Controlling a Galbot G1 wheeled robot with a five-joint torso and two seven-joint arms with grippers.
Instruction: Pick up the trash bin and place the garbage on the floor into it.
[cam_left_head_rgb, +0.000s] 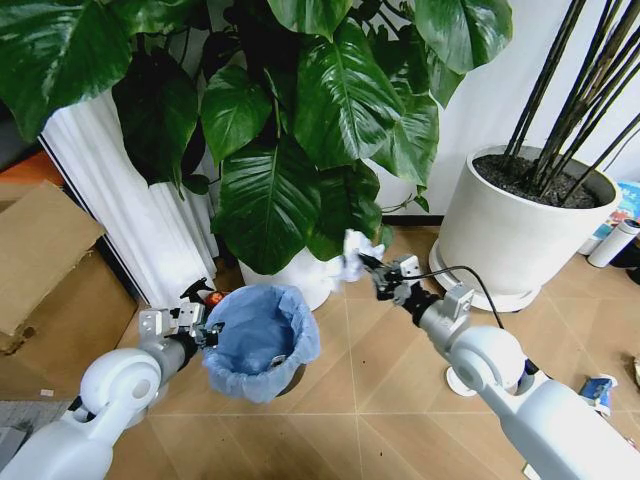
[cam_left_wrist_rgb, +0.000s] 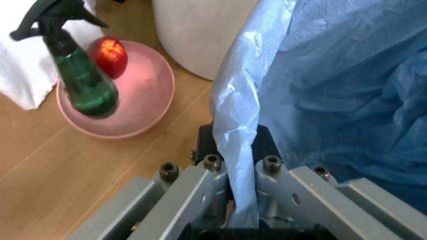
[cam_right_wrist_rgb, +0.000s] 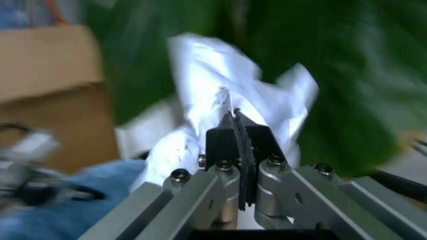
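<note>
Now the left hand (cam_left_head_rgb: 205, 330) pinches the rim of the small round trash bin with its crinkly light-blue plastic bag (cam_left_head_rgb: 258, 340), holding it beside the white plant pot (cam_left_head_rgb: 300, 275). Just past the bin's far rim, the right hand (cam_left_head_rgb: 372, 268) is closed tight on a crumpled white tissue (cam_left_head_rgb: 353, 255). Near the bin sit a green spray bottle (cam_left_wrist_rgb: 83, 82) and a pink dish (cam_left_wrist_rgb: 143, 100).
</note>
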